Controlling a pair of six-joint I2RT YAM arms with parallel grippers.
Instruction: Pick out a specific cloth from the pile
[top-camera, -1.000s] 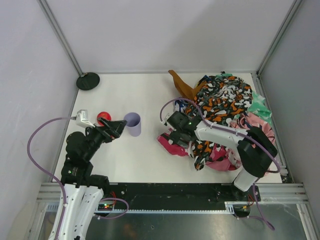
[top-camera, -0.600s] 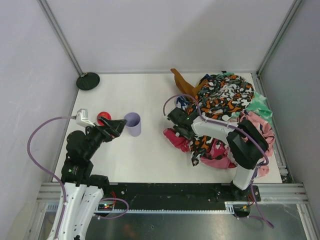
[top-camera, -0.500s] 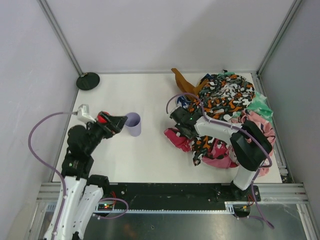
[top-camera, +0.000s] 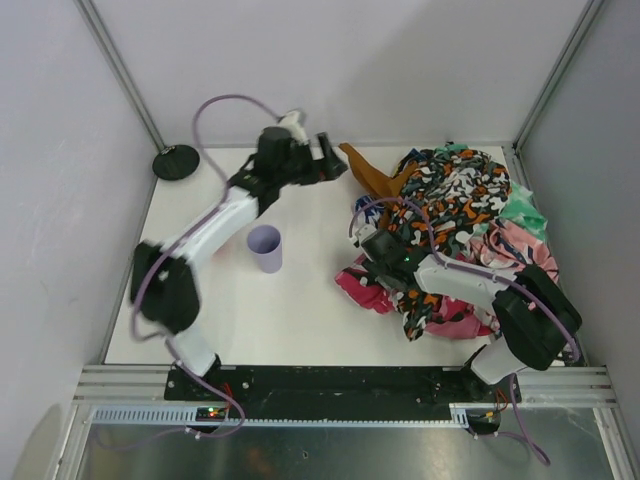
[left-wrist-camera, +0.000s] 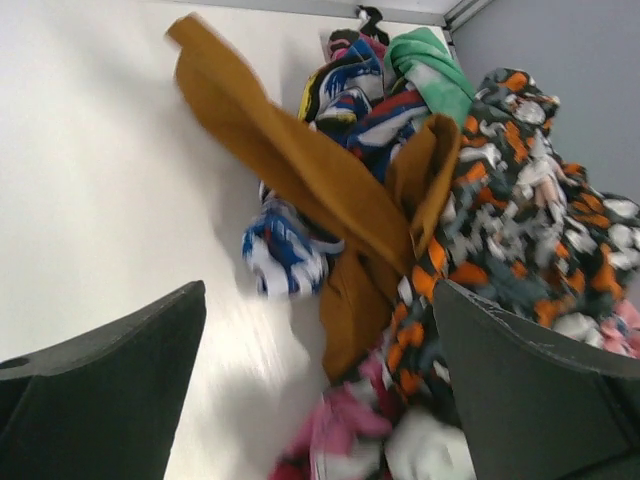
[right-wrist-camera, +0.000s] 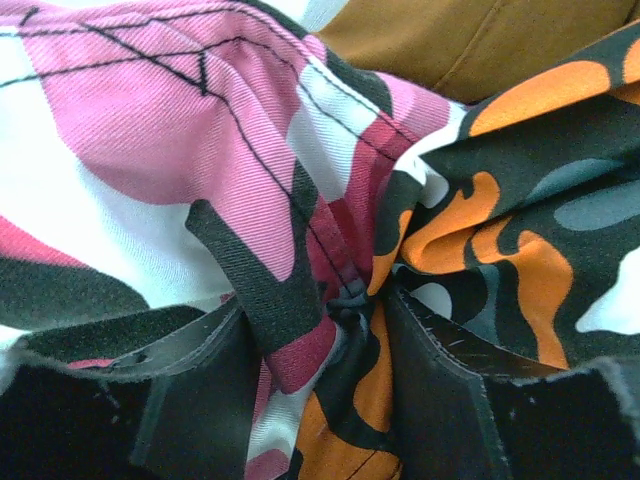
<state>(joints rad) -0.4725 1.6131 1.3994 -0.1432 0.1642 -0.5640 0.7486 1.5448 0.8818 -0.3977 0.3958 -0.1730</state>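
Observation:
The cloth (top-camera: 368, 172) is plain rust-brown and pokes out of the pile's back left side; in the left wrist view the cloth (left-wrist-camera: 300, 170) runs as a long band over blue-white print. My left gripper (top-camera: 330, 165) hangs open just left of it, and in its own view my left gripper (left-wrist-camera: 320, 295) has nothing between its fingers. The pile (top-camera: 450, 200) is a heap of orange-black-white camouflage, pink camouflage and mint pieces. My right gripper (top-camera: 372, 258) is buried in its near left edge, and in close view my right gripper (right-wrist-camera: 330, 340) is shut on pink and orange camouflage folds.
A lilac cup (top-camera: 265, 247) stands left of the pile. A black disc (top-camera: 176, 161) lies in the back left corner. Grey walls with metal posts close the table in on three sides, and the pile lies against the right wall.
My left arm has swung from the near left up to the back, beside the rust-brown cloth, still open. My right gripper has closed on camouflage cloth and shifted slightly right.

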